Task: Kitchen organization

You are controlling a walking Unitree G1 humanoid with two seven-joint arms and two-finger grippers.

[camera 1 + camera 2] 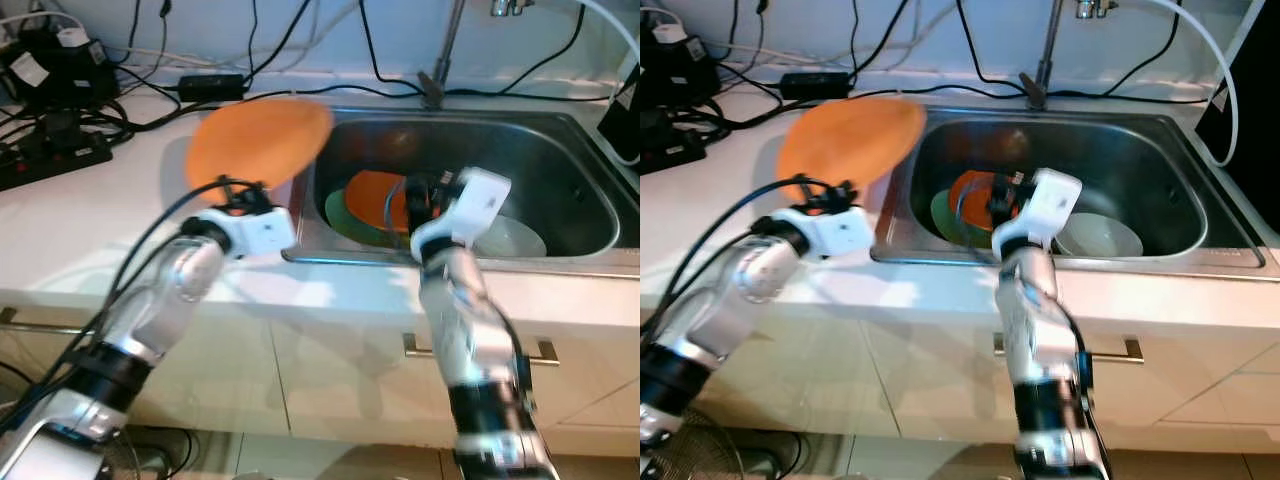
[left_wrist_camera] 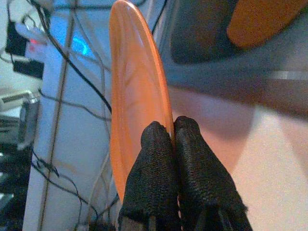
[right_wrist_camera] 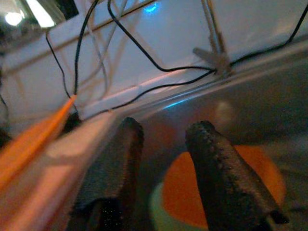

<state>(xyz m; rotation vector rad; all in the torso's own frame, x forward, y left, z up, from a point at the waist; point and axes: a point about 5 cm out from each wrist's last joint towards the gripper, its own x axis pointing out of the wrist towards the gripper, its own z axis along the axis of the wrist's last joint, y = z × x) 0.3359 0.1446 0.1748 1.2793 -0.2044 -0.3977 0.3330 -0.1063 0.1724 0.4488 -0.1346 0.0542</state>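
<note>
**Plate lifted clear of sink, second claw poised over dishes**

White countertop (image 1: 60,240) strewn at 10 o'clock with black cables (image 1: 60,120) and a power strip (image 1: 50,165); steel sink (image 1: 580,215) set in toward 2 o'clock, tap base (image 1: 432,85) at 12.

Left gripper (image 2: 172,139) clamped tight on the rim of an orange plate (image 1: 258,140), fingers (image 2: 154,178) pressed together with the edge pinched between them. Plate held aloft and tilted, hanging over the counter edge beside the sink's 9 o'clock wall. Edge grip probably chosen because a flat plate offers nothing else to pinch; tilt likely a by-product of lifting it out by the rim.

Right gripper (image 3: 163,144) hovering above the sink, fingers apart and holding nothing, pointed toward 12 o'clock over another orange plate (image 1: 375,195). That plate stacked on a green one (image 1: 340,215), with a white bowl (image 1: 515,238) just beside at 3 o'clock. Stacking presumably left from washing-up. Open claw over the stack suggests readiness for the next pick.

Likely remaining: setting the held plate down on the counter, then emptying the sink.
</note>
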